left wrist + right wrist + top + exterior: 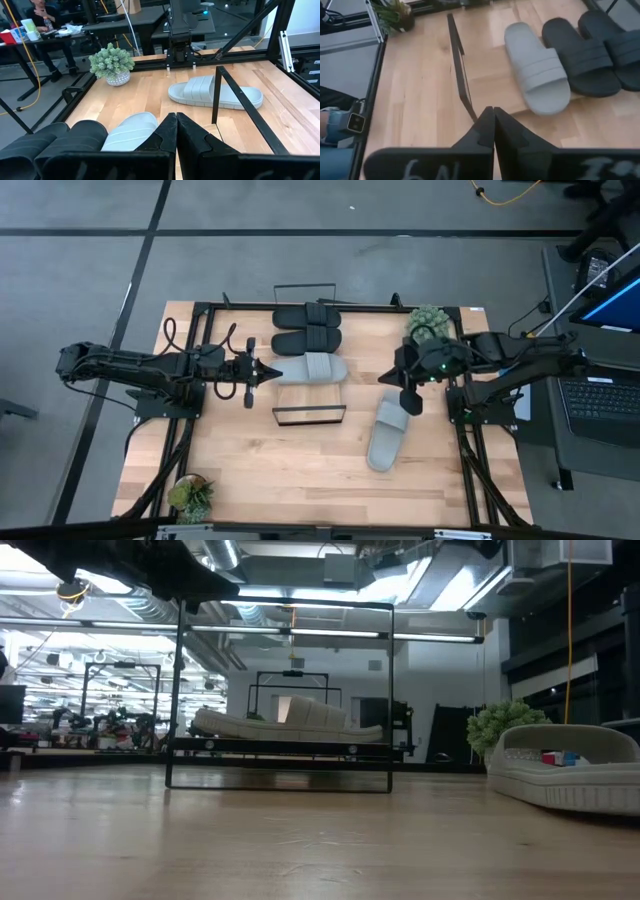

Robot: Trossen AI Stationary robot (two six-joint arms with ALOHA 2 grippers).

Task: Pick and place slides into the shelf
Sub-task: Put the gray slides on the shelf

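High view: the shelf [309, 395] stands mid-table, running from near the far edge toward the centre, wire frame at each end. On it lie two black slides [307, 328] side by side at the far end and one light grey slide [312, 368] next to them; roughly one slot at the near end of the board is bare. The fourth slide, the loose grey slide [386, 433], lies on the tabletop [300, 460] off the shelf, toward the right edge, angled. Left gripper [272, 372] sits just beside the shelved grey slide's end, fingers together, holding nothing. Right gripper [409, 402] hangs over the loose slide's far end, fingers together, empty as far as I can tell. Low view: the shelf frame [282, 695] is seen with the grey slide [290, 721] resting on the board; the loose slide [565, 768] rests flat on the table at the right edge of view. Left wrist view: the fingertips [176, 131] are closed on each other, pointing over the shelved grey slide [131, 131] with the black pair [65, 145] beside it; the loose slide [215, 92] is well apart beyond the wire frame. Right wrist view: fingers [490, 127] pressed together, nothing between them; three slides lie on the board ahead. Judgement: three of four placed; remaining step is to grasp the loose grey slide and set it in the bare near slot.
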